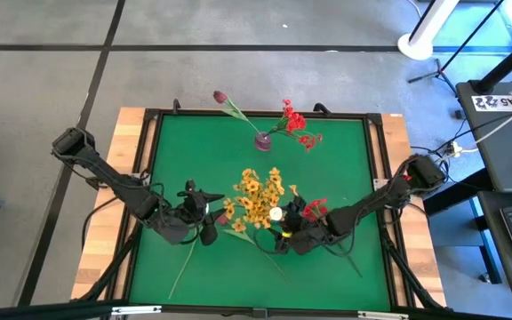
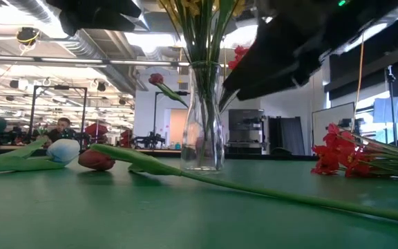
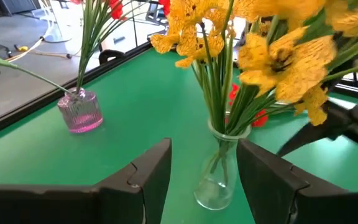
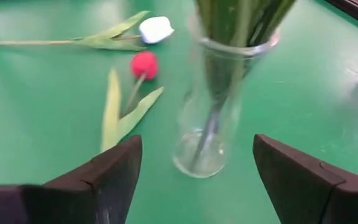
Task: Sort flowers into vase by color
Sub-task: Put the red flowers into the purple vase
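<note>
A clear glass vase (image 1: 276,214) stands mid-table and holds yellow blossom clusters (image 1: 258,191). At the far side a small pink vase (image 1: 263,140) holds red blossoms (image 1: 296,124) and a dark maroon tulip (image 1: 220,96). A white bud (image 4: 155,28) and a red tulip bud (image 4: 144,64) lie on the mat to the left of the clear vase. A red cluster (image 2: 337,155) lies on its right. My left gripper (image 3: 204,155) is open, just left of the clear vase (image 3: 219,180). My right gripper (image 4: 197,149) is open, just near-right of the clear vase (image 4: 219,112).
Long green stems (image 1: 185,262) run from the lying buds toward the near side of the mat. A raised black frame (image 1: 149,160) borders the green mat. The stretch of mat between the two vases is bare. Desks and equipment stand beyond the table's right side.
</note>
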`<move>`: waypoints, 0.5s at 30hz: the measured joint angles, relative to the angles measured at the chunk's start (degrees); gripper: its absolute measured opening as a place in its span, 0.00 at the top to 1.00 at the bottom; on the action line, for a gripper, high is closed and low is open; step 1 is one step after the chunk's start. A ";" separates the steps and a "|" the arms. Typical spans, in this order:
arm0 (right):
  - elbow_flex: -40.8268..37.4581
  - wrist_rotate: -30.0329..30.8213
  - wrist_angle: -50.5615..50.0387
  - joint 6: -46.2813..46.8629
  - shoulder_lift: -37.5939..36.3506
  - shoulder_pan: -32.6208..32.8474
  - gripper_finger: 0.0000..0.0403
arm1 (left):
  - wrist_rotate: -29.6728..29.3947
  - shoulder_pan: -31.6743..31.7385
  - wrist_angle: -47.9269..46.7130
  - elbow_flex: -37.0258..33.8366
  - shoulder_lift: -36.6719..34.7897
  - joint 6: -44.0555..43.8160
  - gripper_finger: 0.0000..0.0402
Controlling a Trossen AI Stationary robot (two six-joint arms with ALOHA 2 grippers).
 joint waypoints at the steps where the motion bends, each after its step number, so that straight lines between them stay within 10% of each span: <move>1: 0.00 -0.07 -0.85 0.00 -0.52 0.73 0.24 | 0.02 -0.05 -0.10 0.00 0.00 0.00 0.56; 15: 0.08 -3.98 -16.14 9.83 -8.57 12.03 0.24 | 2.81 -2.91 0.61 0.00 -1.60 -0.45 0.56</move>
